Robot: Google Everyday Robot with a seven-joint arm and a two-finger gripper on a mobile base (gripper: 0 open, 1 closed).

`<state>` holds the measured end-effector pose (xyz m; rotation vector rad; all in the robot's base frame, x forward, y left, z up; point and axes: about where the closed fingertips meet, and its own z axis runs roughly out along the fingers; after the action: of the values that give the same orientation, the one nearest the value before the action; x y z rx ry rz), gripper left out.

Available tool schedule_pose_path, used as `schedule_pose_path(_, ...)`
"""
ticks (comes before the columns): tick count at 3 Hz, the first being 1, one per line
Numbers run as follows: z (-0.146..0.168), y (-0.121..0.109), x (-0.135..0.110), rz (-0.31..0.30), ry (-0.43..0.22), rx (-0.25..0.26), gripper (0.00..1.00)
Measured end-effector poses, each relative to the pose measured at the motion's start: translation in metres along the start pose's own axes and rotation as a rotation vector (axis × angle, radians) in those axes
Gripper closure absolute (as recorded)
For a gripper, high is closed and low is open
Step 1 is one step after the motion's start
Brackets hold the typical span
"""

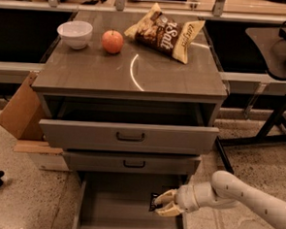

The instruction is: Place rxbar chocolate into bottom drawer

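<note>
Counter [135,82] on top. Top drawer [127,135] and middle drawer [130,163] stick out and overhang the open bottom drawer [113,207]. Arm [245,195] reaches in from the right. Cardboard box [17,111] sits below the counter's left edge. Chip bag [165,32] is at the back right corner, white bowl [75,33] back left, apple [112,41] beside the bowl. Gripper [160,205] is by the bottom drawer's right wall, clamped on the rxbar chocolate [153,201] over the drawer floor.

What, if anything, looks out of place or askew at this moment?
Nothing looks spilled or damaged. The chip bag lies crooked at the back right of the cabinet top. A cardboard sheet leans against its left side. The hand holds the snack bar low over the bottom drawer, at its right.
</note>
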<state>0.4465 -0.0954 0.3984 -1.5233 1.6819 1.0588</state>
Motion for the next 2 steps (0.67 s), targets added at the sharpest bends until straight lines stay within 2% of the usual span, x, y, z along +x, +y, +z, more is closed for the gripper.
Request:
schedule_pose_path(1,0.02,-0.025,0.049,0.044,-0.017,0.03,1.0)
schedule_pose_path(2,0.034,-0.043,0.083,0.09,-0.033,0.042,1.0)
